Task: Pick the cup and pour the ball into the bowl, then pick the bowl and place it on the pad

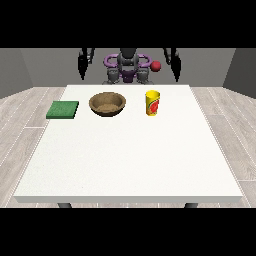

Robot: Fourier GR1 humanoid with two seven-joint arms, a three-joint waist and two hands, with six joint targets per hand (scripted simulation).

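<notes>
Looking across the room we see a large white worktop (130, 150) filling the middle of the view, set on a floor (22, 112) of pale grey-brown planks, with plain grey walls (45, 62) behind and to the sides. Two dark legs show under the near edge of the worktop. On its far half three things stand in a row: a flat green pad (63, 109) near the edge at the view's left, a brown bowl (107, 104) just beside it towards the middle, and a yellow cup (153, 102) with a red mark, upright, a little apart from the bowl on the view's right. We see a small red ball (156, 65) in the air above the cup, not in it. The robot hand at the view's left (83, 62) and the robot hand at the view's right (174, 62) hang behind the worktop, well apart from every object and holding nothing; we cannot tell how far their fingers are open.
</notes>
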